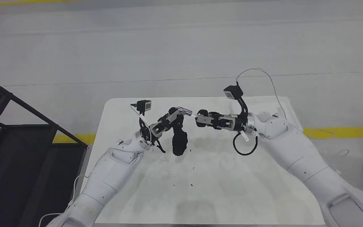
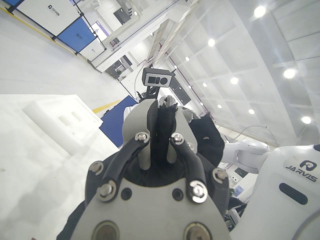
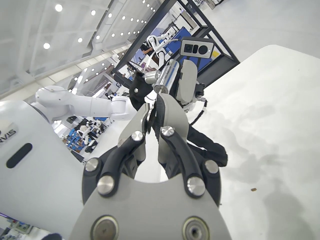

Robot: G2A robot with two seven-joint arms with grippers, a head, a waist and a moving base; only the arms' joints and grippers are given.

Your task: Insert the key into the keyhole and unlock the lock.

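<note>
The lock (image 3: 166, 77) is up above the table (image 3: 275, 101), squeezed tight in the left gripper (image 2: 163, 116) together with a floppy black cloth (image 2: 207, 136). The key (image 3: 150, 113) is right at the lock's shiny end, pinched in the right gripper (image 3: 155, 102), and I cannot tell if it is in the hole yet. I think the lock is hard, smooth and a bit heavy, so it could twist, and the thin, stiff key is best held by its flat wide end; I see no writing on either.
</note>
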